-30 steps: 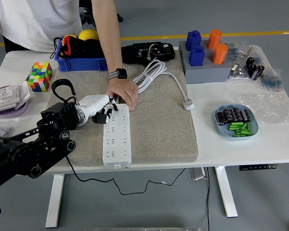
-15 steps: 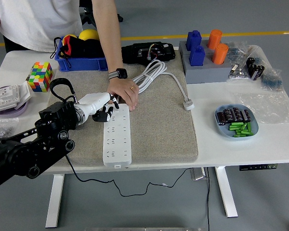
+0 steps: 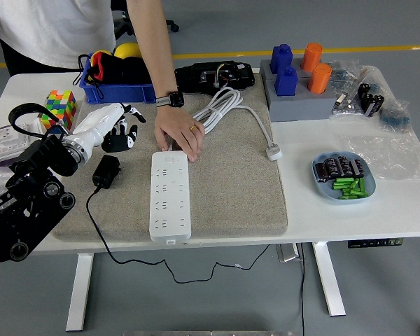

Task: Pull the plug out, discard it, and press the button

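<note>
A white power strip (image 3: 171, 196) lies lengthwise on the beige mat (image 3: 238, 189). A person's hand (image 3: 178, 133) presses down on the strip's far end. The black plug (image 3: 106, 171) lies loose on the mat to the left of the strip, and its black cable trails off the near edge. My left hand (image 3: 119, 134), black-fingered with a white wrist, hovers above the mat's far left corner, behind the plug. Its fingers are relaxed and hold nothing. The strip's button is visible at its near end.
A Rubik's cube (image 3: 59, 108) and a purple bowl (image 3: 10, 147) sit at the left. A blue bin (image 3: 119, 80) and a black device (image 3: 213, 73) stand at the back. A coiled white cable (image 3: 220, 105) lies on the mat. Blue and orange blocks (image 3: 297, 73) and a blue dish (image 3: 343, 178) are at the right.
My left hand pulled the black plug out of the strip, swung left and away from it, and let go. The plug now lies on the mat. The person's hand stayed on the strip.
</note>
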You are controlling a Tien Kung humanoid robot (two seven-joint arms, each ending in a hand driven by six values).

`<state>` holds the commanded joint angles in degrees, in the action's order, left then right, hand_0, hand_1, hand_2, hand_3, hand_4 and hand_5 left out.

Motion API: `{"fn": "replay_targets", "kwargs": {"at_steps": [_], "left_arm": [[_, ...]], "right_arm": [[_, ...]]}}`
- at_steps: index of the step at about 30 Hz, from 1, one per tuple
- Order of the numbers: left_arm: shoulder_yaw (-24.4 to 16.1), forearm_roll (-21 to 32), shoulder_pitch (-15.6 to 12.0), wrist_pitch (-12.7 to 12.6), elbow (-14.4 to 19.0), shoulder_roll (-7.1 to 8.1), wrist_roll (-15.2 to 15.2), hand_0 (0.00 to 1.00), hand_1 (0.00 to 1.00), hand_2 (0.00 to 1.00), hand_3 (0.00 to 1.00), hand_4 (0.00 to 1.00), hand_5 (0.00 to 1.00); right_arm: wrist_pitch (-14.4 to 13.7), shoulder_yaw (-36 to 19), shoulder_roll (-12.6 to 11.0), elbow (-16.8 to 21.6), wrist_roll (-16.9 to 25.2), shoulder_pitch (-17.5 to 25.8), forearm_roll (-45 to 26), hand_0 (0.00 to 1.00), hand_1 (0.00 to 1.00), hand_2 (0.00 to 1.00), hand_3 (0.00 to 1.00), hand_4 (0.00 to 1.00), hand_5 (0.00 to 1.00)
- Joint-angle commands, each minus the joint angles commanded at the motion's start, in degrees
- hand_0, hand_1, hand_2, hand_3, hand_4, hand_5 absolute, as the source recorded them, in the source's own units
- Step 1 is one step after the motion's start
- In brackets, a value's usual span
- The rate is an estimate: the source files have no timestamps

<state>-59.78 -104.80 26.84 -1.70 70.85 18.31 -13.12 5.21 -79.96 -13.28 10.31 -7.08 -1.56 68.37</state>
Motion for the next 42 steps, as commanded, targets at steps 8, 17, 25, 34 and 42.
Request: {"fn": "replay_targets", "kwargs": {"at_steps": [8, 17, 25, 34, 42], "left_arm": [[-12.0, 0.3, -7.4, -0.6, -0.5, -1.13, 1.6, 0.749, 0.758, 0.733, 0.808, 0.733, 0.016], [-21.6, 0.9, -11.9, -1.0, -0.6, -2.16, 2.6, 0.853, 0.855, 0.823, 0.835, 0.792, 0.262], [-25.6, 1.9, -13.7, -1.3, -0.9, -2.0, 3.3, 0.854, 0.854, 0.822, 0.836, 0.793, 0.271], [-26.7, 2.7, -13.9, -1.9, -1.0, -2.12, 3.3, 0.852, 0.845, 0.814, 0.835, 0.782, 0.274], [-27.0, 3.0, -14.0, -1.2, -0.8, -2.07, 2.7, 0.851, 0.843, 0.813, 0.835, 0.78, 0.272]], "right_arm": [[0.0, -0.2, 0.1, 0.0, 0.0, 0.0, 0.2, 0.804, 0.696, 0.683, 0.664, 0.769, 0.657], [-0.1, -0.3, 0.1, 0.0, 0.1, -0.1, 0.3, 0.804, 0.696, 0.683, 0.664, 0.769, 0.657], [-0.1, -0.5, 0.1, 0.0, 0.2, -0.1, 0.2, 0.804, 0.696, 0.683, 0.664, 0.769, 0.657], [-0.1, -0.4, 0.3, 0.0, 0.1, 0.0, 0.3, 0.804, 0.695, 0.683, 0.664, 0.769, 0.657], [-0.1, -0.1, 0.2, 0.0, 0.2, -0.1, 0.2, 0.804, 0.696, 0.683, 0.664, 0.769, 0.657]]}}
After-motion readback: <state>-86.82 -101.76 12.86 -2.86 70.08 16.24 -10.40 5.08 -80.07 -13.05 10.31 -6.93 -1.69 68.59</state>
